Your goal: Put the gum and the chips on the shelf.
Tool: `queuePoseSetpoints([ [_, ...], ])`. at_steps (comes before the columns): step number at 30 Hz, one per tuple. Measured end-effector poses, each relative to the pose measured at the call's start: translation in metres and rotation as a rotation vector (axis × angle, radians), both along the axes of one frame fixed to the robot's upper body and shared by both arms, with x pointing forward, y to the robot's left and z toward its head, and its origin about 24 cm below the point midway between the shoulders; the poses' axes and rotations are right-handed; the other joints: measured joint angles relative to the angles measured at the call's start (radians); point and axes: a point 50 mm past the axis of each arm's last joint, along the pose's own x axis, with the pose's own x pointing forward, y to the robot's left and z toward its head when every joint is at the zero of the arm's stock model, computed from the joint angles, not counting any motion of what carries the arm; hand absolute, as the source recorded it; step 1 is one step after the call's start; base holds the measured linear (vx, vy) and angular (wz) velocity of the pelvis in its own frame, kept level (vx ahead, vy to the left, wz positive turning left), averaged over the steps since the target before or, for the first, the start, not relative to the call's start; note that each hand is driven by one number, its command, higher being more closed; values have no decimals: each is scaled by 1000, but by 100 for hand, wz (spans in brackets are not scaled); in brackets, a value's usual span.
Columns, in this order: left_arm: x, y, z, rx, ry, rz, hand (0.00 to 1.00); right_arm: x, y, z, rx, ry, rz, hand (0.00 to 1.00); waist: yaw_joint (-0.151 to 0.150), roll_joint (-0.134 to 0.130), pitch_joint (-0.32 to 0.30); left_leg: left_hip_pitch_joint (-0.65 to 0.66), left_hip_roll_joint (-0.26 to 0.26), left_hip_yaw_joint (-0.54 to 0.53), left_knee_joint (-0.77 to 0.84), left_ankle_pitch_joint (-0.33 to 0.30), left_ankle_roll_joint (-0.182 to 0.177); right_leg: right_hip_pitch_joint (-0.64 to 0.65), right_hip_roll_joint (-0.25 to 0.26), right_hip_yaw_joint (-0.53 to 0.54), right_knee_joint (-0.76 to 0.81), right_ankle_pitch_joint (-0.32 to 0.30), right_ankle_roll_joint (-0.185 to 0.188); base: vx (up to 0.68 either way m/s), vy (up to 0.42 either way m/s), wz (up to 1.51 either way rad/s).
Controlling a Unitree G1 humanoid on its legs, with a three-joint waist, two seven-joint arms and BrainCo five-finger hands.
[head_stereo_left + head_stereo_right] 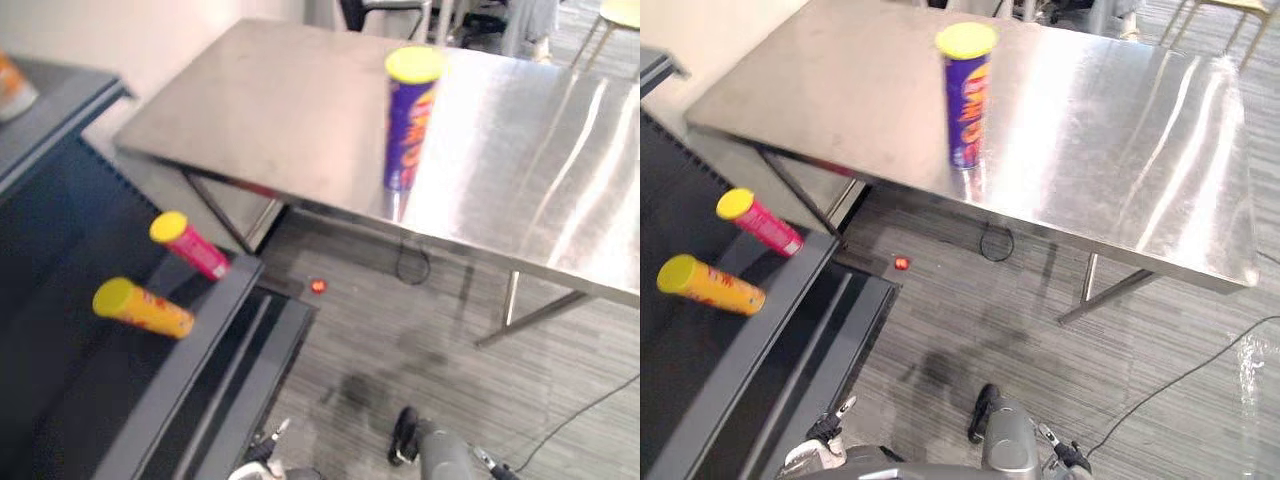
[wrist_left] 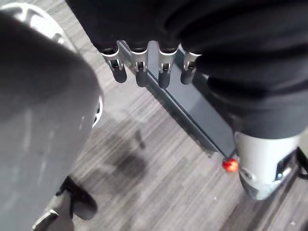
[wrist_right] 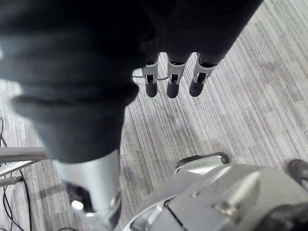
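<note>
Fingers (image 2: 139, 72) of left hand (image 2: 163, 74) straight, side by side with small gaps, clasping nothing, above grey floor (image 1: 420, 330). Same for right hand (image 3: 173, 82): straight, slightly apart, empty. Farther out, at twelve o'clock in the eye views, purple chips can (image 1: 408, 125) upright on steel table (image 1: 280, 110), near its front edge. At nine o'clock, pink tube (image 1: 195, 248) and yellow tube (image 1: 150, 308) lying apart on dark shelf (image 1: 190, 370). Small red object (image 1: 318, 286) on floor between shelf and table.

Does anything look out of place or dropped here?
A small red thing lies on the floor by the shelf's corner; I can't tell what it is. Nothing else stands out.
</note>
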Motion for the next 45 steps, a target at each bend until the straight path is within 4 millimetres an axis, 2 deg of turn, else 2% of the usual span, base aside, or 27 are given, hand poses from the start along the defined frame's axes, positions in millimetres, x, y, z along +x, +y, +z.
queuePoseSetpoints([
  [1, 3, -1, 1, -12, -21, 23, 0, 0, -4, 1, -12, -1, -2, 0, 2, -4, -1, -43, -48, -166, -2, -29, -45, 20, 9, 34, -24, 0, 0, 136, -141, -61],
  [2, 4, -1, 2, -14, -29, 26, 0, 0, -6, 1, -16, -3, -6, 0, 3, -3, -1, -60, -73, -227, -15, -44, -58, 32, 15, 49, -39, 0, 0, 147, -124, -89],
  [3, 5, -3, 2, -17, -32, 16, 0, -1, -8, 2, -21, 1, -11, 0, 5, -2, -2, -91, -123, -331, -62, -57, -75, 67, 29, 87, -78, 6, 9, 135, -81, -77],
  [8, 6, -3, 3, -13, -47, 9, 0, -4, -16, 4, -49, -6, -20, 0, 8, -3, -5, -139, -191, -475, -295, -56, -93, 138, 62, 186, -137, 20, 30, 211, 13, -76],
  [9, 6, -3, 3, -11, -50, 12, 0, -4, -15, 3, -45, -8, -19, 0, 16, -6, -7, -143, -202, -505, -346, -45, -105, 142, 63, 216, -138, 22, 40, 254, 156, -75],
  [11, 6, -2, 3, -12, -51, 20, 0, -5, -11, 2, -36, -6, -19, 0, 22, -7, -9, -138, -213, -547, -405, -18, -106, 158, 62, 250, -137, 21, 64, 198, 175, -59],
  [12, 5, -3, 2, -15, -49, 27, 0, -7, -10, 2, -33, -5, -20, 0, 27, -5, -15, -136, -217, -560, -428, 2, -106, 159, 61, 261, -137, 21, 74, 201, 246, -53],
  [13, 3, -5, 1, -25, -43, 41, 0, -10, -10, 2, -32, -3, -21, 0, 31, 5, -28, -126, -218, -561, -479, 76, -110, 162, 64, 276, -138, 16, 97, 175, 293, -46],
  [14, 1, -2, 1, -19, -38, 53, 0, -11, -3, 0, -12, 0, -25, 0, 32, -18, -43, -102, -246, -542, -493, 86, -109, 171, 36, 301, -143, 19, 127, 163, 304, -38],
  [15, -3, 0, 0, -13, -28, 57, 0, -13, 2, -2, 2, 5, -27, 0, 31, -30, -60, -100, -258, -536, -504, 85, -107, 171, 24, 300, -157, 27, 139, 145, 313, -25],
  [17, -9, 11, 1, 18, -11, 56, 0, -21, 21, -6, 57, 19, -53, 0, 30, -72, -93, -83, -306, -499, -529, 77, -94, 196, -24, 299, -223, 50, 174, 133, 278, -13],
  [19, -17, 13, -1, 30, 18, 34, 0, -27, 23, -7, 68, 25, -68, 0, 30, -84, -106, -57, -333, -487, -542, 69, -80, 225, -47, 302, -261, 68, 190, 86, 218, -15],
  [22, -25, 11, -4, 23, 48, 34, 0, -31, 21, -7, 70, 27, -91, 0, 31, -83, -130, -21, -359, -464, -573, 65, -66, 241, -63, 321, -287, 80, 202, 39, 132, -22],
  [26, -28, 7, -5, 31, 65, -18, 0, -41, 16, -8, 65, 55, -114, 0, 30, -58, -155, 2, -371, -464, -635, 89, -44, 241, -64, 323, -316, 92, 202, 4, 49, -8],
  [31, -33, 5, -7, 26, 85, -25, 0, -45, 6, -7, 47, 53, -176, 0, 33, -59, -166, 24, -372, -464, -678, 107, -44, 261, -50, 323, -357, 116, 200, 18, 2, -2],
  [35, -33, 8, -7, 30, 84, -21, 0, -47, -15, -3, 9, 30, -290, 0, 34, -66, -168, 29, -380, -463, -696, 110, -40, 272, -53, 323, -387, 129, 202, 7, 9, 0],
  [39, -37, 12, -7, 31, 87, 8, 0, -46, -61, 12, -95, -26, -472, 0, 33, -70, -180, 38, -393, -454, -721, 112, -36, 272, -62, 327, -401, 132, 206, 40, 36, -4],
  [41, -41, 16, -6, 35, 87, 22, 0, -38, -92, 25, -159, -91, -565, 0, 33, -72, -181, 48, -395, -442, -735, 112, -37, 271, -61, 331, -405, 134, 203, 52, 21, -12],
  [42, -41, 18, -6, 38, 89, 16, 0, -36, -99, 29, -174, -107, -584, 0, 29, -75, -183, 48, -400, -440, -737, 112, -36, 270, -59, 332, -405, 135, 204, 63, 12, -7],
  [43, -43, 21, -6, 49, 95, -6, 0, -32, -117, 39, -213, -146, -627, 0, 29, -74, -185, 49, -399, -441, -740, 111, -37, 269, -56, 332, -403, 138, 199, 54, 4, -1],
  [45, -45, 22, -6, 52, 98, -6, 0, -25, -134, 50, -251, -183, -660, 0, 29, -75, -187, 48, -397, -439, -740, 110, -37, 263, -53, 331, -397, 140, 197, 43, -13, -2],
])
